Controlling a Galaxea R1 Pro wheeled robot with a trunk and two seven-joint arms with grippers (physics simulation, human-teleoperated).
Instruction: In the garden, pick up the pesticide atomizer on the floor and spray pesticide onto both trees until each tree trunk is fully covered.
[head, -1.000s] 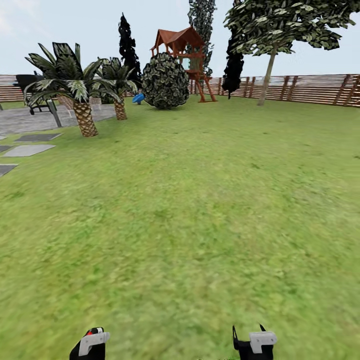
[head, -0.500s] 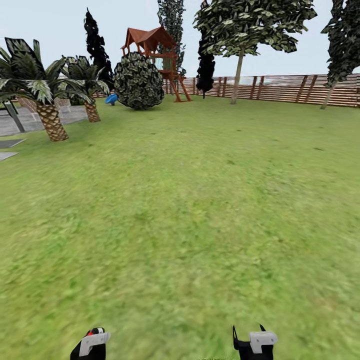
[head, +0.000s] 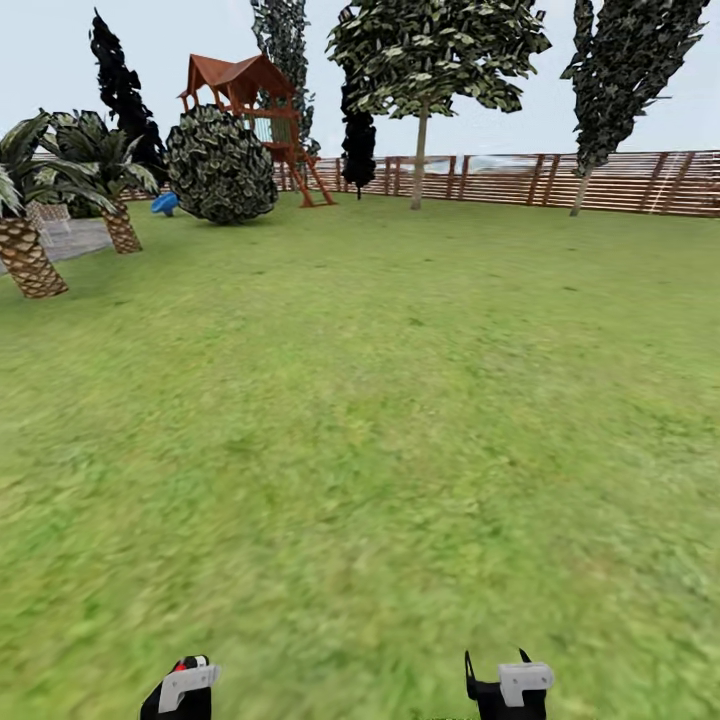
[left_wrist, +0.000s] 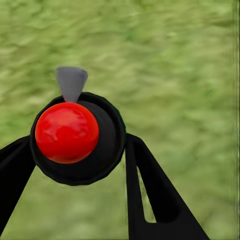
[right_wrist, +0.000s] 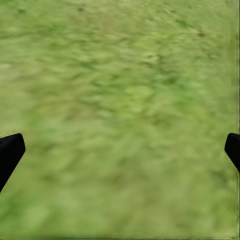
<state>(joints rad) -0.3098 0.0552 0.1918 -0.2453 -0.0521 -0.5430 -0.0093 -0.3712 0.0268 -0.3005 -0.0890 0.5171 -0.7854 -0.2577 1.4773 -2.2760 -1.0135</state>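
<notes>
In the left wrist view my left gripper (left_wrist: 78, 142) is shut on the pesticide atomizer (left_wrist: 75, 135), a black bottle with a red cap and a grey nozzle, held over grass. In the head view the left gripper (head: 180, 690) sits at the bottom edge with a bit of the atomizer's red (head: 180, 664) on top. The right gripper (head: 505, 690) is beside it; its fingers stand wide apart over bare lawn (right_wrist: 121, 149). Two trees stand far off by the fence: one trunk (head: 420, 155) in the middle, another trunk (head: 580, 195) to the right. A strip of grey floor (head: 75, 238) lies far left.
Open green lawn (head: 380, 400) stretches ahead to a brown slat fence (head: 500, 175). A round bush (head: 220, 165), a red playhouse (head: 250, 90) and a black-leaved tree (head: 357, 140) stand at the back left. Two palms (head: 25, 250) (head: 115, 215) border the paving.
The head view has swung to the right, so the palms, bush and playhouse have slid left and a second tree has come into view at the right. Both grippers look unchanged.
</notes>
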